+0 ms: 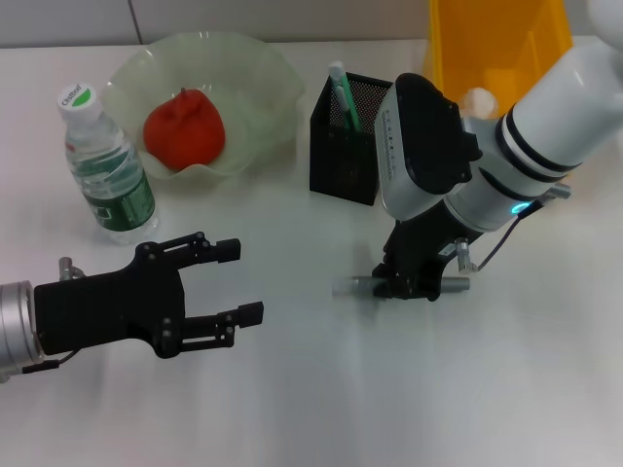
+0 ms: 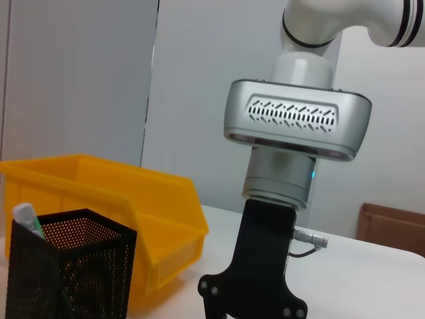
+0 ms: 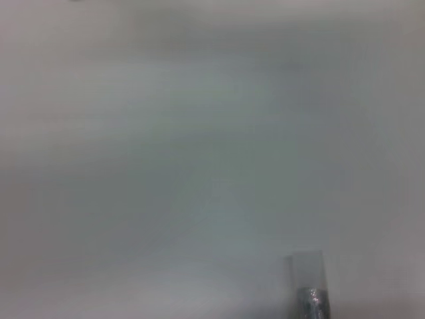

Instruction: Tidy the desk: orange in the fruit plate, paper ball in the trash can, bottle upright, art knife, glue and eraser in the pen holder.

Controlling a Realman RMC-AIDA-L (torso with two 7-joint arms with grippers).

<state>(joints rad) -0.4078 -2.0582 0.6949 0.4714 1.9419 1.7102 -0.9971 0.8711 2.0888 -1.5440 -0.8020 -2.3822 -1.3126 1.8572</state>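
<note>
1. The right gripper (image 1: 407,285) is down at the desk (image 1: 321,389) near the centre of the head view, at about 5 o'clock from the pen holder (image 1: 348,136). Its black jaws stand on either side of a slim silvery tube-like item (image 1: 352,286) that lies flat on the tabletop with one end poking out toward 9 o'clock. Whether the jaws are clamped on it or only straddling it I cannot tell.
2. In the right wrist view only the pale desk surface and one clear-and-silver tip of that item (image 3: 307,286) show.
3. The left gripper (image 1: 243,282) hovers at about 8 o'clock in the head view, its two black fingers (image 1: 216,251) spread apart, holding nothing, pointing toward 3 o'clock.
4. The orange (image 1: 185,127) lies inside the fruit plate (image 1: 263,73), which sits at about 11 o'clock on the desk.
5. The bottle (image 1: 102,163) stands upright just beside the fruit plate, at its 8 o'clock, cap on top.
6. The pen holder stands at 12 o'clock from the right gripper, with a pale green-capped stick (image 1: 343,92) leaning inside it.
7. The trash can (image 1: 496,44) is at about 1 o'clock, behind the right arm; a whitish lump (image 1: 479,99) shows at its near edge.
8. The left wrist view shows the pen holder (image 2: 66,272) in front of the trash can (image 2: 126,199), with the right arm's wrist beside them.
</note>
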